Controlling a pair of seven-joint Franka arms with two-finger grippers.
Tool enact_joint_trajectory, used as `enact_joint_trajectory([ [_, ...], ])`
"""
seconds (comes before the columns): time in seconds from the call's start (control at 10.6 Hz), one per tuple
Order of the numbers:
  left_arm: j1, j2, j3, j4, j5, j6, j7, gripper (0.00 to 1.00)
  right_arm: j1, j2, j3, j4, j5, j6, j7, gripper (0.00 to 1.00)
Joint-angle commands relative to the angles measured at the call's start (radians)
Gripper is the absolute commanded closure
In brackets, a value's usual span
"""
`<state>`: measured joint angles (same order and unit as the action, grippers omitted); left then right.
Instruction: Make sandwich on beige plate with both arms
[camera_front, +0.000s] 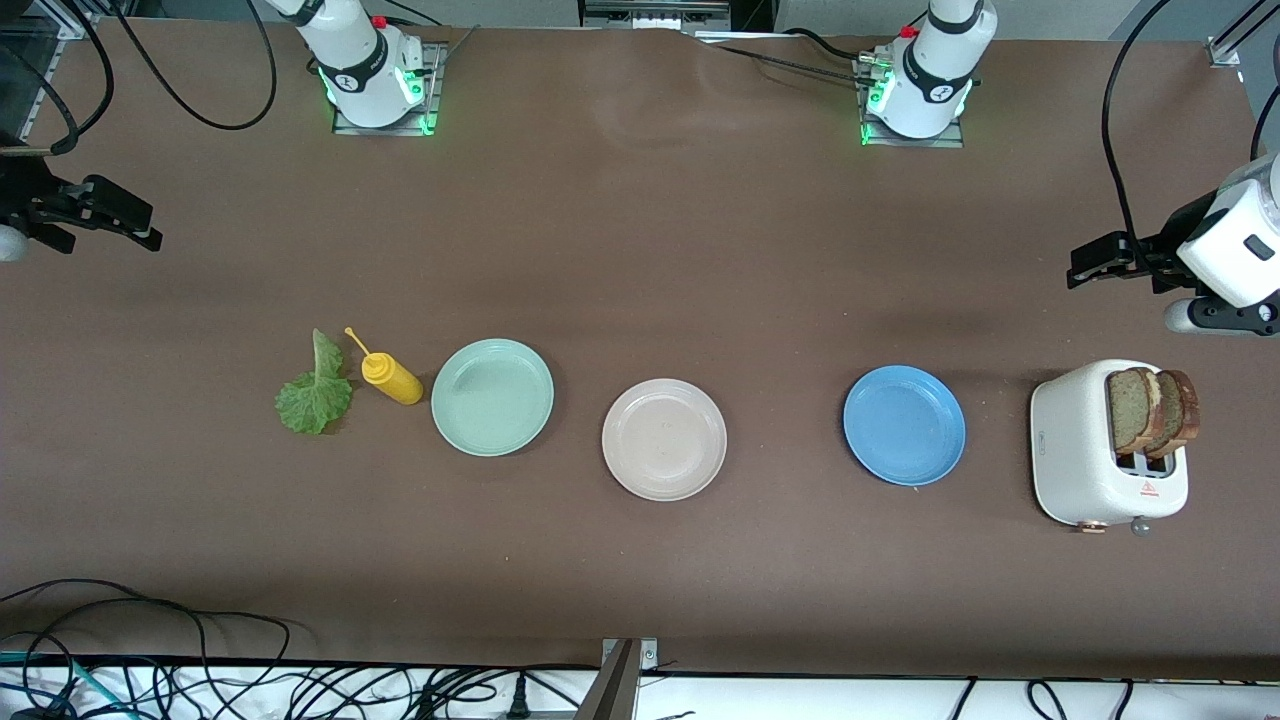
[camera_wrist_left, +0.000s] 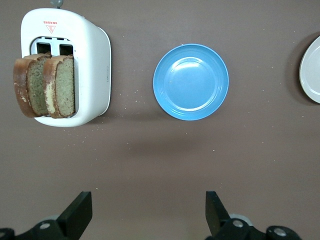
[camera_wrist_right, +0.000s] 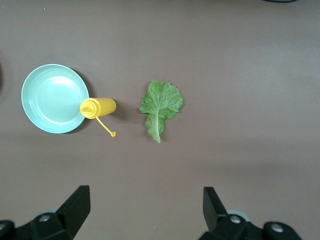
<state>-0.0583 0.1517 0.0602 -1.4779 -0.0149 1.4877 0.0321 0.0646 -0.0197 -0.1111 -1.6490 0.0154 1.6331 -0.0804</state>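
Clearly nothing has been picked up yet: the beige plate lies bare in the middle of the row, between the mint green plate and the blue plate. The two bread slices stand upright in the slots of the white toaster at the left arm's end of the table, and the lettuce leaf lies flat at the right arm's end, just beside a yellow squeeze bottle that stands upright near the mint green plate.

The left gripper hangs over bare table near the toaster, jaws spread wide and holding nothing. The right gripper hangs over bare table near the leaf, likewise wide open and empty.

The step in hand looks like the very start: fetching the first slice. That would call for the left gripper to come down over the toaster, close on one slice's exposed top edge and lift it straight up, clear of its neighbour. The leaf, thin and flat, will need a low pinch.
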Motion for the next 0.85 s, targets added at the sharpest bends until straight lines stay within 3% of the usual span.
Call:
enact_joint_trajectory([
  [0.0,0.006,0.008,-0.002,0.027,-0.017,-0.011,0.028,0.00,-0.002,0.009,-0.002,0.021,0.011,-0.019,0.002,0.00],
  [0.76,0.006,-0.011,-0.008,0.027,-0.019,-0.020,0.026,0.00,-0.003,0.009,-0.002,0.021,0.011,-0.019,0.002,0.00],
])
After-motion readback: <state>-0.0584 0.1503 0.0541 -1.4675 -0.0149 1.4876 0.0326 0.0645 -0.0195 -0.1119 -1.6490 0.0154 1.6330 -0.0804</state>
